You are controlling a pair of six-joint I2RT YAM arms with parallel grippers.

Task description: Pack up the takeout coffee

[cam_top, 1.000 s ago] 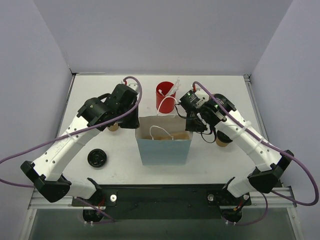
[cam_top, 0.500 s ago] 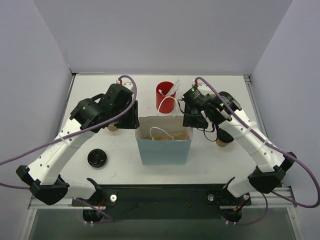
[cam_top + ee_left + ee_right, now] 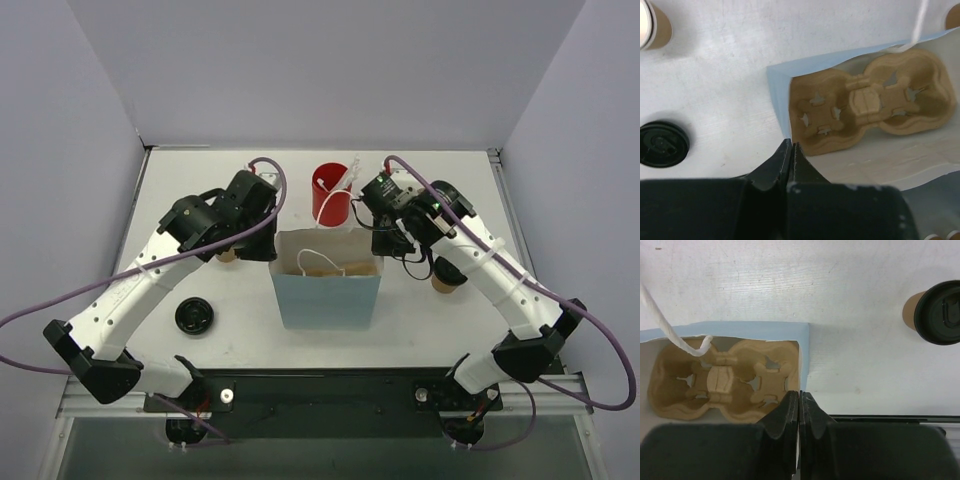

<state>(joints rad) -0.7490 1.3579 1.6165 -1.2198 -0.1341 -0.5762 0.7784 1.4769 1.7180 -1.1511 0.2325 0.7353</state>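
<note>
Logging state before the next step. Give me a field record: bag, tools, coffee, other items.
blue bag: upright, mouth open, mid table
left tool: shut on bag's left rim
right tool: shut on bag's right rim
cup carrier: flat in bag bottom, wells empty
takeout coffee: lidded, on table right of bag, not packed
loose black lid: on table left of bag
lidless cup: left of bag, beyond loose lid
red cup: behind bag, white stirrers inside

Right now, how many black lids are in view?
2: a loose lid on the table left of the bag, and a fitted lid on the brown cup right of it. More may be hidden.
</note>
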